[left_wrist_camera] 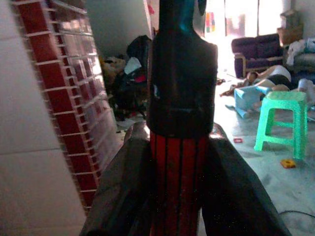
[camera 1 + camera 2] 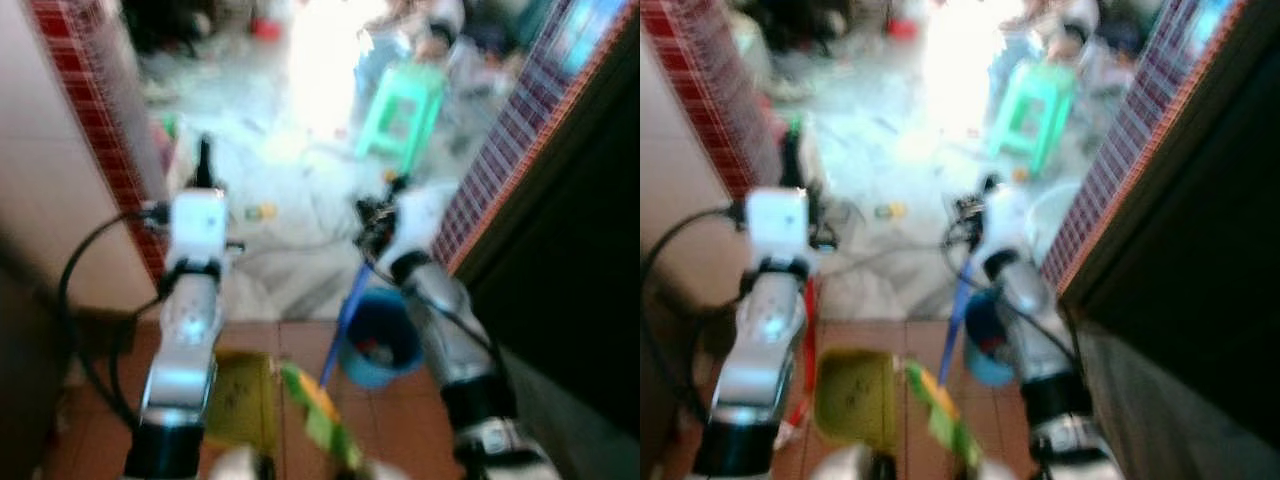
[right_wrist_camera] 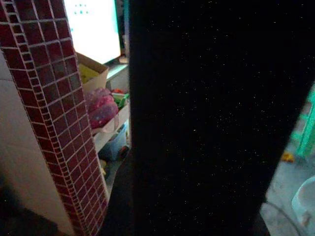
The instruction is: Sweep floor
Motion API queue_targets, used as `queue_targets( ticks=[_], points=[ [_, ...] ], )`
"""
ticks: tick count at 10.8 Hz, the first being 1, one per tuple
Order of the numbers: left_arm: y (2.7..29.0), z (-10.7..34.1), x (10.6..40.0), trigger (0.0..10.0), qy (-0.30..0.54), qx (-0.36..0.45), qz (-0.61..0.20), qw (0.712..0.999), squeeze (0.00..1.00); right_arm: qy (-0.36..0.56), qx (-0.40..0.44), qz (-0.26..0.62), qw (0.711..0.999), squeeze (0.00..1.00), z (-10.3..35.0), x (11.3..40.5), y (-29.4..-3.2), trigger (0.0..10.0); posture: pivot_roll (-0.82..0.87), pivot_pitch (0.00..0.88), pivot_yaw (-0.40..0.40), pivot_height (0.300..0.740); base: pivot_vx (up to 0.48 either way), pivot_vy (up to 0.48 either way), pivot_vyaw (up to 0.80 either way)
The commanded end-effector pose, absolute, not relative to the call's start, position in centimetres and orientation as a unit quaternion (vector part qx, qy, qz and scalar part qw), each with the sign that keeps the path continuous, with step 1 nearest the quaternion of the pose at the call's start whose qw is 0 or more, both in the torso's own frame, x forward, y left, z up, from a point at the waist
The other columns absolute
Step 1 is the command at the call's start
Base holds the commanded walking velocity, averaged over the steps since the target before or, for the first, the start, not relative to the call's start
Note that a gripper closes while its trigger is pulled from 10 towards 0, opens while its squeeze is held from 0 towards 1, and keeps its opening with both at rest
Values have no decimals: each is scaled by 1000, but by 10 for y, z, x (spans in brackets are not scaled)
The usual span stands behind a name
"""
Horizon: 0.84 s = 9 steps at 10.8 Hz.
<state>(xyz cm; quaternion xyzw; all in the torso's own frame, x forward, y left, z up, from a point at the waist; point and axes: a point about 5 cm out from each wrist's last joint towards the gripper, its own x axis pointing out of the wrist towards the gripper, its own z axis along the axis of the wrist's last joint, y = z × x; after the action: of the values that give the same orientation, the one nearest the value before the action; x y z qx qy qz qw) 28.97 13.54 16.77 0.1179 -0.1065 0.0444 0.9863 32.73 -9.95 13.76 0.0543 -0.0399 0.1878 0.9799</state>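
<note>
On the left, my left gripper [image 1: 179, 196] squeezes a red handle with a black top [image 1: 181, 73]; it stands right between the two fingers [image 1: 123, 196]. On the right, my right gripper [image 2: 385, 215] has a blue stick [image 2: 345, 320] slanting down just below it, but I cannot tell if those fingers grip.

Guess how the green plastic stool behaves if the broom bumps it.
The green plastic stool looks like thin moulded plastic, so probably light. It would likely slide on the smooth pale floor. Its tall, slim legs suggest a high bump could tip it.
</note>
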Motion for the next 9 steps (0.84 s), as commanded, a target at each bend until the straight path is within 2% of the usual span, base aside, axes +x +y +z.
queue_targets(
  ticks=[1,6,9],
  points=[
    [133,183,290,10000,-144,118,44,981,0,-70,43,182,980,0,151,330,-100,10000,42,28,-66,740,0,0,0],
    [143,182,289,10000,-139,122,41,982,0,-89,13,125,988,0,157,337,-113,10000,44,26,-68,740,0,0,0],
    [142,184,289,10000,-143,121,29,982,0,-100,7,118,988,0,160,339,-113,10000,45,22,-63,740,299,0,0]
  ],
)
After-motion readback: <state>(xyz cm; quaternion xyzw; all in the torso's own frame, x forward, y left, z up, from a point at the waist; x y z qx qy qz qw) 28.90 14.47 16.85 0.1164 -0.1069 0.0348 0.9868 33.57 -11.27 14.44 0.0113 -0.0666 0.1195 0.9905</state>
